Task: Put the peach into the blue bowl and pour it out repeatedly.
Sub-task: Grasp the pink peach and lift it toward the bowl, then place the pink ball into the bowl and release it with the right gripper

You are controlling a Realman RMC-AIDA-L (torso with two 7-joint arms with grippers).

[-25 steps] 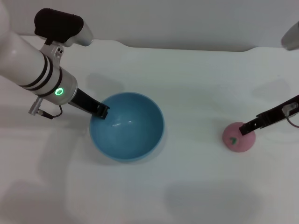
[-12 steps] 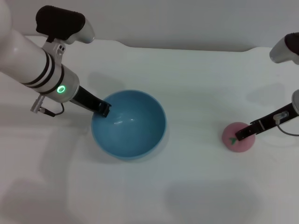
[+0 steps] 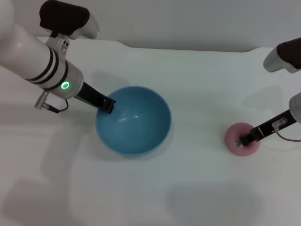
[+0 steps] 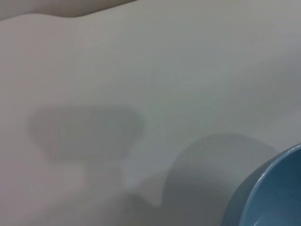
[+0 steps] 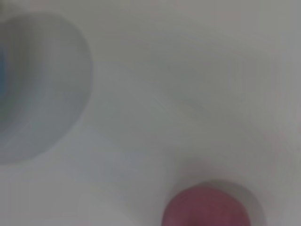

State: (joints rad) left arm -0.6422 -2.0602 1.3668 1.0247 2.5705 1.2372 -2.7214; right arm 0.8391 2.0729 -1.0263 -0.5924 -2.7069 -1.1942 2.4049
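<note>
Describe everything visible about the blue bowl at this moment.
The blue bowl is round, deep and light blue, smooth like glossy plastic, with a small highlight inside. It sits upright on the white table and holds nothing. The left gripper is at its rim on the robot's left side. The peach lies apart, to its right.

You're looking at a round, deep, light-blue plastic bowl (image 3: 134,121); its inside is smooth and glossy, with small white glints of light near the bottom. The small round pink-red toy peach (image 3: 241,139) looks matt, with an even skin that shows no shine. Both rest on a white tabletop (image 3: 197,89) with a smooth, dull finish that takes soft shadows. The left arm's white casing (image 3: 33,54) looks like smooth hard plastic with a slight sheen, ringed with black bands. The left gripper (image 3: 108,104) and right gripper (image 3: 247,138) are matt black.
</note>
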